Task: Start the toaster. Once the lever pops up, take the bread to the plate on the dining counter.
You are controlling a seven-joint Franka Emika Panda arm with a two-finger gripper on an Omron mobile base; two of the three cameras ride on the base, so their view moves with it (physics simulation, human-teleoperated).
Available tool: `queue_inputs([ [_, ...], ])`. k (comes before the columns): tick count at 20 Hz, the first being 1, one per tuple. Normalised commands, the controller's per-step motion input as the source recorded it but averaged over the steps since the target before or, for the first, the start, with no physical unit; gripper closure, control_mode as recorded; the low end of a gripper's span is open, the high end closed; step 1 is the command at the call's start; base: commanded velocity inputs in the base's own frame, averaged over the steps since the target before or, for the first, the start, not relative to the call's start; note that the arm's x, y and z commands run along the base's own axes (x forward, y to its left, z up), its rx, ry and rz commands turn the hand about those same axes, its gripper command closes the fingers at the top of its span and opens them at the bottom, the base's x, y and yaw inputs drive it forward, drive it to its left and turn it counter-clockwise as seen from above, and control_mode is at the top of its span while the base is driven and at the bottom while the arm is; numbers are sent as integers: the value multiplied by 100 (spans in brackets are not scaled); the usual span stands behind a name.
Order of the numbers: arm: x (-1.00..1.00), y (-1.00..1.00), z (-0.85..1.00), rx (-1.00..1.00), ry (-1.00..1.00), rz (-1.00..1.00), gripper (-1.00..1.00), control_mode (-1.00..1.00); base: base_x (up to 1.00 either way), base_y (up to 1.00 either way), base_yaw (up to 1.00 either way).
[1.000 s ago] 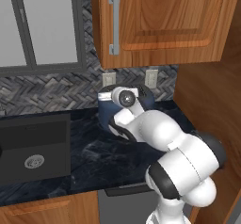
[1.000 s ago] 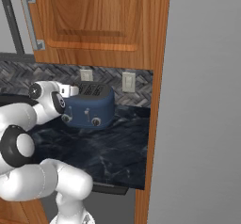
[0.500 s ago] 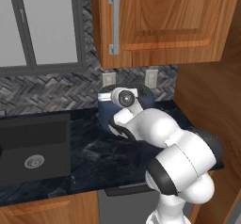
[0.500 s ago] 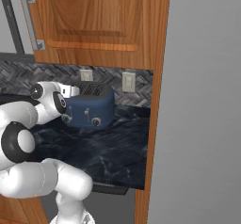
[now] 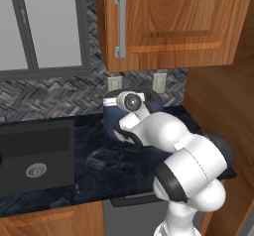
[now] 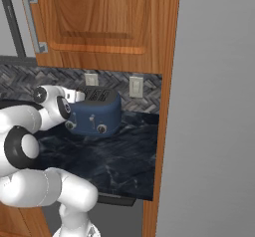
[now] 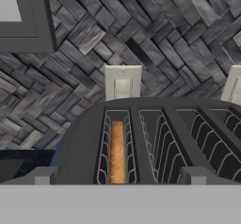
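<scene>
Hand [image 7: 117,178] spread above slotted bread [image 7: 117,150]

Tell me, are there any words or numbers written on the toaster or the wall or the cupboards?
None: no words, numbers or signs can be read in these pictures.
The toaster has two plain silver knobs with no marks that can be made out.
The wall plates above the counter are blank.
The cupboard door is bare wood with a handle.

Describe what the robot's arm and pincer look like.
The arm is glossy white with bulbous rounded links and dark grey bands at the joints; one round joint cap has a silver centre. The pincer ends in two small grey blocky fingertips. No cables or markings show.
</scene>
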Motion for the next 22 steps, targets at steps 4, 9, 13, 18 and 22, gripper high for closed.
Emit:
queue_inputs([
  [4, 4, 0, 0, 0, 1, 0, -100, -100, 0, 0, 0],
  [9, 0, 0, 0, 0, 0, 0, -100, -100, 0, 0, 0],
  [13, 1, 0, 0, 0, 0, 0, -100, -100, 0, 0, 0],
  [18, 0, 0, 0, 0, 0, 0, -100, -100, 0, 0, 0],
  [22, 0, 0, 0, 0, 0, 0, -100, -100, 0, 0, 0],
])
